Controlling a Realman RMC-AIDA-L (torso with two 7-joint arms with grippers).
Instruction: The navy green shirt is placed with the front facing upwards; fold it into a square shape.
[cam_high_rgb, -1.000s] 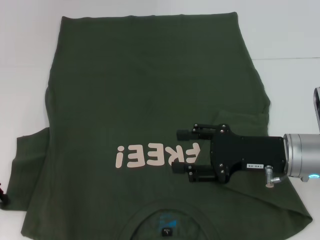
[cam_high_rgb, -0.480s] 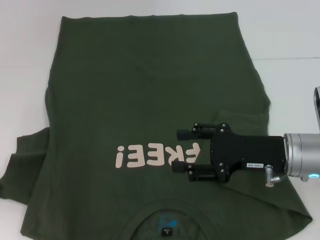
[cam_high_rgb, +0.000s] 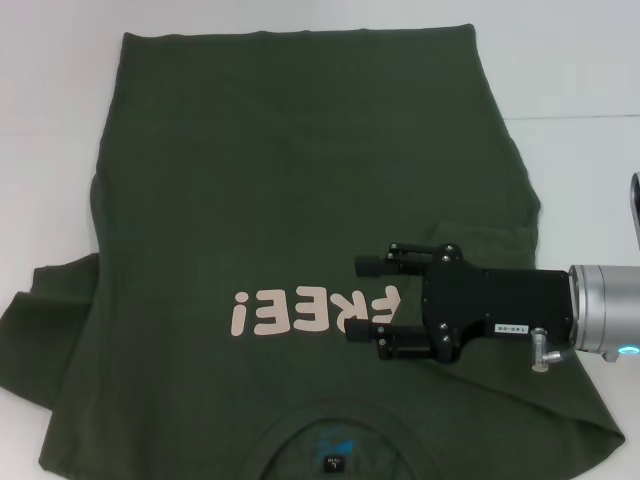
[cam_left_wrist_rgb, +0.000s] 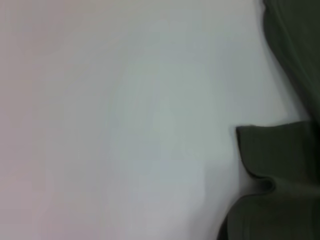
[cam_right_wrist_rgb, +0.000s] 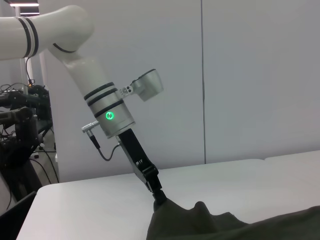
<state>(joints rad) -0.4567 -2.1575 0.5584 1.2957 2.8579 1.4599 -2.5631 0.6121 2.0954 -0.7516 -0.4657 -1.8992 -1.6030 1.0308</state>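
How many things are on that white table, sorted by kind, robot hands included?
Dark olive-green cotton T-shirt: 1
Robot grippers: 2, right gripper over the shirt, left gripper at its sleeve edge
Total: 3
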